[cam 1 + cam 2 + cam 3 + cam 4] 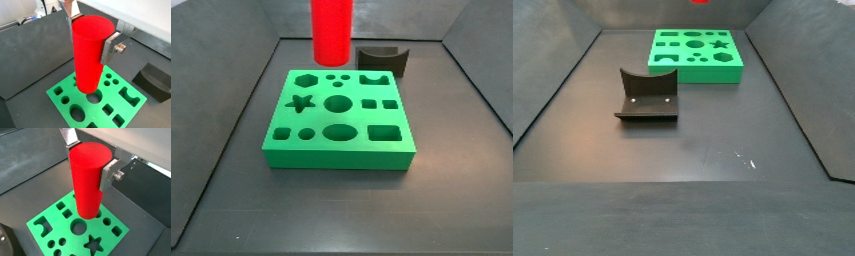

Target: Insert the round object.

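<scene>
In a wrist view, the gripper is clamped on the upper part of the red cylinder, silver fingers pressed to its sides. The cylinder hangs upright above the green block, its lower end near the round hole but seemingly a little off it.

In the other wrist picture the cylinder shows the same grip, and the round hole peeks out just beside its lower end, next to a star hole.

In a side view only the lower cylinder shows, raised behind the block and clear of its round hole; a dark grey notched block sits just behind. The gripper is out of frame here.

The far side view shows the block, the fixture standing close by on the floor, and only a sliver of red (probably the cylinder) at the upper edge.

The risk I see: lowered off-centre, the flat end could catch the hole's rim, jam or shove the block. The wrist views reveal the grip; the side views reveal height and layout.
</scene>
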### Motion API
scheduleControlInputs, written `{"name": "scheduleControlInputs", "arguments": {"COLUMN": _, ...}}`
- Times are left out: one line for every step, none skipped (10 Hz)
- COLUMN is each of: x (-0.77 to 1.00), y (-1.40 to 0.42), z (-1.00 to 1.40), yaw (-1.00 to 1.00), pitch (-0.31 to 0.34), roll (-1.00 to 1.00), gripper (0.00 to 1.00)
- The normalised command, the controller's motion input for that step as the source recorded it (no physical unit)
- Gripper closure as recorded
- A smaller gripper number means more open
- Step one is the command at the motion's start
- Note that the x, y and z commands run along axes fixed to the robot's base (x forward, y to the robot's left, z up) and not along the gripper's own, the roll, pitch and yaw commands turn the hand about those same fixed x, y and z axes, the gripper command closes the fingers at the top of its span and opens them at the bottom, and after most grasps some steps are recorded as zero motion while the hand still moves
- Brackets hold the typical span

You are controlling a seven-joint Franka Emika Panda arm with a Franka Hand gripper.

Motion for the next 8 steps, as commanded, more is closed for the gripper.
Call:
{"name": "scheduleControlInputs", "arguments": {"x": 0.0, "y": -0.06, "z": 0.0, "yaw": 0.0, "pitch": -0.063, "roll": 0.05, "gripper": 1.0}}
{"name": "scheduleControlInputs", "arguments": {"x": -0.07, "y": 0.0, "z": -0.67, "yaw": 0.0, "pitch": -0.289, "roll": 0.06, "gripper": 1.0}}
{"name": "scheduleControlInputs", "arguments": {"x": -0.15, "y": 0.01, "z": -1.0, "yaw": 0.03, "pitch": -0.14, "roll": 0.07, "gripper": 1.0}}
{"name": "scheduleControlInputs", "arguments": {"x": -0.07, "y": 0.19, "z": -1.0, "yaw": 0.05, "pitch": -0.026, "roll": 0.0, "gripper": 1.0}}
{"name": "scheduleControlInputs", "arguments": {"x": -0.04, "y": 0.11, "z": -1.0, "yaw": 0.01, "pitch": -0.023, "roll": -0.06, "gripper": 1.0}}
{"name": "scheduleControlInputs", "arguments": {"x": -0.05, "y": 0.11, "z": -1.0, "yaw": 0.0, "pitch": -0.03, "roll": -0.07, "gripper": 1.0}}
{"name": "scheduleControlInputs", "arguments": {"x": 0.0, "y": 0.13, "z": -0.85, "yaw": 0.0, "pitch": -0.019, "roll": -0.16, "gripper": 1.0}}
{"name": "scheduleControlInputs", "arguments": {"x": 0.0, "y": 0.16, "z": -0.69, "yaw": 0.0, "pitch": 0.0, "roll": -0.19, "gripper": 1.0}}
